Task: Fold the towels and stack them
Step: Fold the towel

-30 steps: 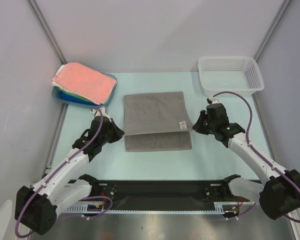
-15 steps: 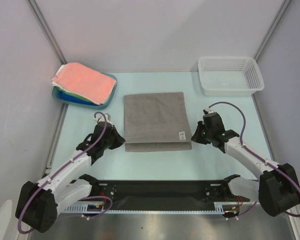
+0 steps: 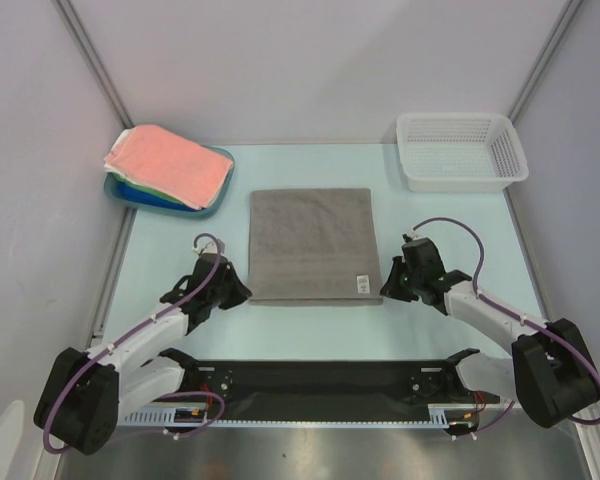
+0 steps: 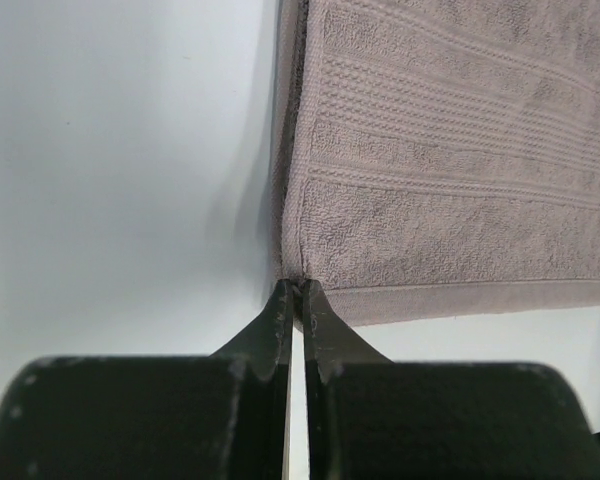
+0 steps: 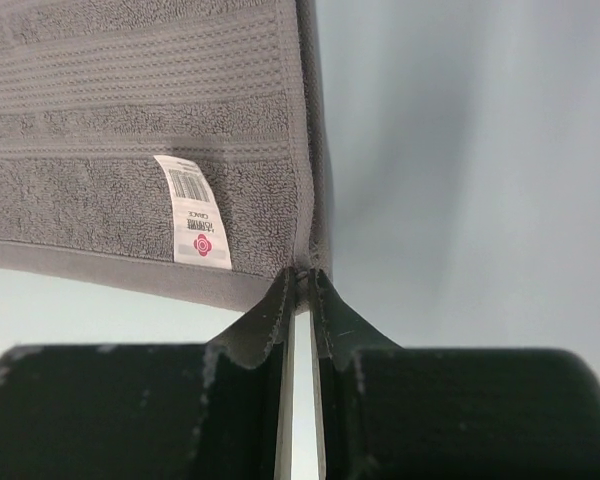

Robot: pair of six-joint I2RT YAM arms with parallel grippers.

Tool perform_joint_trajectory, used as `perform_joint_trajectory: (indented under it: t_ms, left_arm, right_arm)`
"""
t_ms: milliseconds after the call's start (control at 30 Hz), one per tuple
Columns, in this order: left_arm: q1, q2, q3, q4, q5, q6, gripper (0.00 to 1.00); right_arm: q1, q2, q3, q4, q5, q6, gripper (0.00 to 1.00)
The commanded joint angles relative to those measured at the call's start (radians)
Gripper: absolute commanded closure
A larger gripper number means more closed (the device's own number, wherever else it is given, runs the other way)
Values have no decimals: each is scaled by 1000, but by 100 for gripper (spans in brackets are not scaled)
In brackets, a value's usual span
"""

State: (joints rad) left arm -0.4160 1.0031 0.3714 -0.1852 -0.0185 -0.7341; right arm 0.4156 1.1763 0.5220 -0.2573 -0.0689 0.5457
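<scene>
grey square terry towel, folded, lies flat between both grippers. left gripper pinches its near left corner; right gripper pinches its near right corner. beyond the left gripper, a blue plastic tray holds stacked towels, a salmon pink terry towel on top. beyond the right gripper sits a white perforated plastic basket.

The grey towel is matt terry cloth, a soft looped pile crossed by flat ribbed bands, with a smooth printed white tag. The left pincer and right pincer are matt black plastic, scuffed pale at the edges. The worktop looks smooth and matt. The basket is white perforated plastic.
</scene>
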Motion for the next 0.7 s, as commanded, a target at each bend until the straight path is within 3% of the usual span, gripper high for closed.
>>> perform_joint_trajectory:
  t_ms: [0, 400, 667]
  left_arm:
    - [5, 15, -20, 38, -37, -5, 100]
    - [5, 35, -34, 53, -41, -11, 100]
    - [3, -23, 44, -52, -78, 15, 100]
  right_arm:
    - [5, 5, -17, 0, 50, -4, 93]
    - [23, -18, -30, -8, 64, 11, 92]
    - [22, -84, 50, -98, 104, -6, 92]
